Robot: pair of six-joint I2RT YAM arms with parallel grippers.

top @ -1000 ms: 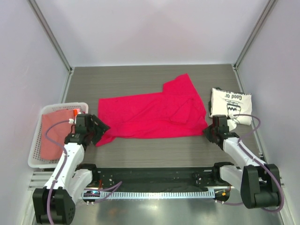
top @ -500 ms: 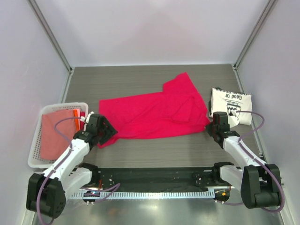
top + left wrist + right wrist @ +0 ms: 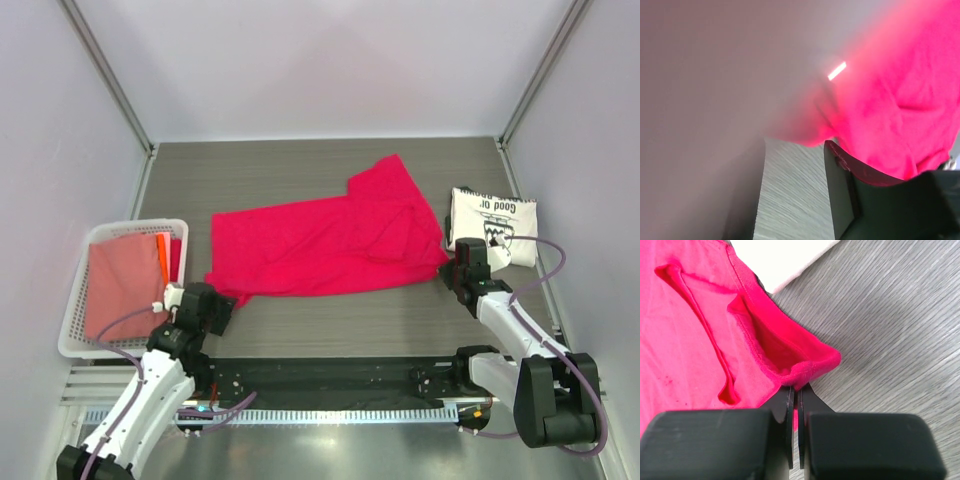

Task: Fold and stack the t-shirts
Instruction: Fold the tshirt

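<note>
The crimson-pink t-shirt (image 3: 320,240) lies spread and creased across the middle of the table. My right gripper (image 3: 456,272) is shut on its near right corner, and the right wrist view shows the hem (image 3: 805,367) pinched at my closed right gripper (image 3: 796,389). My left gripper (image 3: 216,305) is at the shirt's near left corner. In the left wrist view it (image 3: 792,155) is open, with bare table between the fingers and pink cloth (image 3: 890,110) lying over the right finger (image 3: 840,190). The cream printed t-shirt (image 3: 495,225) lies folded at the right, and its edge shows in the right wrist view (image 3: 785,260).
A white lattice basket (image 3: 70,325) stands at the left edge, holding a salmon cloth (image 3: 115,285) and an orange object (image 3: 163,255). Grey walls enclose the table on three sides. The black arm mounting rail (image 3: 330,375) runs along the near edge.
My left arm has drawn back toward the near edge, and its gripper has dropped just below the shirt's left corner. My right gripper has edged slightly farther away, still holding the corner.
</note>
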